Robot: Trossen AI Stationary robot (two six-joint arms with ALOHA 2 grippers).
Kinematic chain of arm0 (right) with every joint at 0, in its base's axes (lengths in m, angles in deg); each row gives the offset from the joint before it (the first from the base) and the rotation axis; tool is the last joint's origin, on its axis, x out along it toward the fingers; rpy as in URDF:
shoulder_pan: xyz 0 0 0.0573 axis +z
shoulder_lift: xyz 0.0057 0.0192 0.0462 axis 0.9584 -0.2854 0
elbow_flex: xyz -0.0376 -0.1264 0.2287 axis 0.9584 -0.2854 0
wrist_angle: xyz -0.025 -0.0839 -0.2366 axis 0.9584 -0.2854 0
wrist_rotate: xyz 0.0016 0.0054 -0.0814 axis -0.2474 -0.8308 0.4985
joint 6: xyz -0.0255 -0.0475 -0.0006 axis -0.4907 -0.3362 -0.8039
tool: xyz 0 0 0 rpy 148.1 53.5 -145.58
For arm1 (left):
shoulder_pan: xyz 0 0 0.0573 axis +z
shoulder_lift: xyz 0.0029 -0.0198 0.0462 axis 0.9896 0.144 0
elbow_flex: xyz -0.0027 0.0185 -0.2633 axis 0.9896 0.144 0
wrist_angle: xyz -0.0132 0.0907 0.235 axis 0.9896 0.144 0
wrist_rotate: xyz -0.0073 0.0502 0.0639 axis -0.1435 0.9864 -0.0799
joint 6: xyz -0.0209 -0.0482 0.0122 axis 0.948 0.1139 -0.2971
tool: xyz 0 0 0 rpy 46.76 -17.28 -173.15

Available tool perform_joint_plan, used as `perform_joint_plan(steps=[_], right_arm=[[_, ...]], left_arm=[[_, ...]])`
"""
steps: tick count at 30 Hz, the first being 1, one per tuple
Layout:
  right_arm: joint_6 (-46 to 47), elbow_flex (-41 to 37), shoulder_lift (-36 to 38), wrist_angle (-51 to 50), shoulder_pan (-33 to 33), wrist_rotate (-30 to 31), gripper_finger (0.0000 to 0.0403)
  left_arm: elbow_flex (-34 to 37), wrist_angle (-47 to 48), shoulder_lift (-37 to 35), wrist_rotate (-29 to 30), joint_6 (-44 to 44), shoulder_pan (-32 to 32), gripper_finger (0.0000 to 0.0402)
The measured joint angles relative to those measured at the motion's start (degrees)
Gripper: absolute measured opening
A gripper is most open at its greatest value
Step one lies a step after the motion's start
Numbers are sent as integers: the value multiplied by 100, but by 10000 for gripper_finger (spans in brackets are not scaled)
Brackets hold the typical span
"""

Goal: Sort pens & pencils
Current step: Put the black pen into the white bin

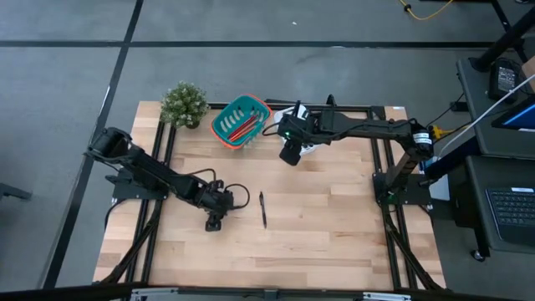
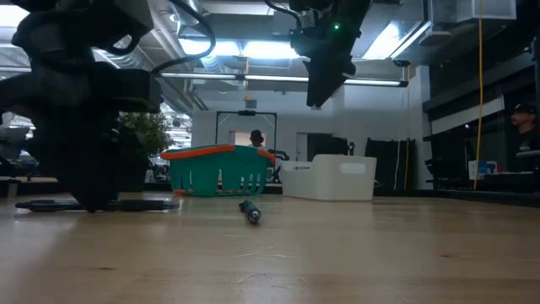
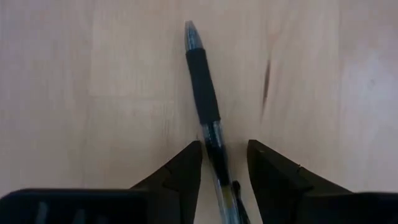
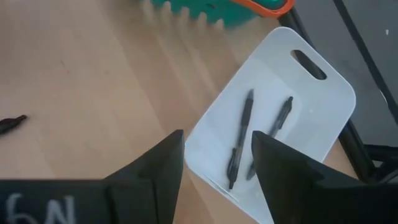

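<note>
While left gripper (image 3: 224, 171) is lowered at table's (image 1: 334, 242) left, fingers apart astride black pen (image 3: 204, 87), right gripper (image 4: 216, 165) is held open above white bin (image 4: 323, 106) containing two pens (image 4: 241, 138).

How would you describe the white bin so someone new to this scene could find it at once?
Start at the table's far edge, where a small plant stands beside a teal basket with an orange rim. The white bin sits just past that basket, under the right pincer. It is plain white with a handle slot and holds two black pens, while the basket holds red pencils.
</note>
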Motion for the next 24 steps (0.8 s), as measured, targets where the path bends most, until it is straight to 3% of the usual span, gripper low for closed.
perform_joint_plan(steps=[4, 18, 24], right_arm=[[-11, 0, 0, -1, 146, -1, 189], [127, 0, -2, -17, 728, 0, 189], [109, 0, -2, -18, 915, 66, 189]], left_arm=[[-41, 28, 289, 119, 7, 26, 123], [-36, 245, 278, 57, 986, -11, 122], [-36, 245, 275, 8, 975, -11, 122]])
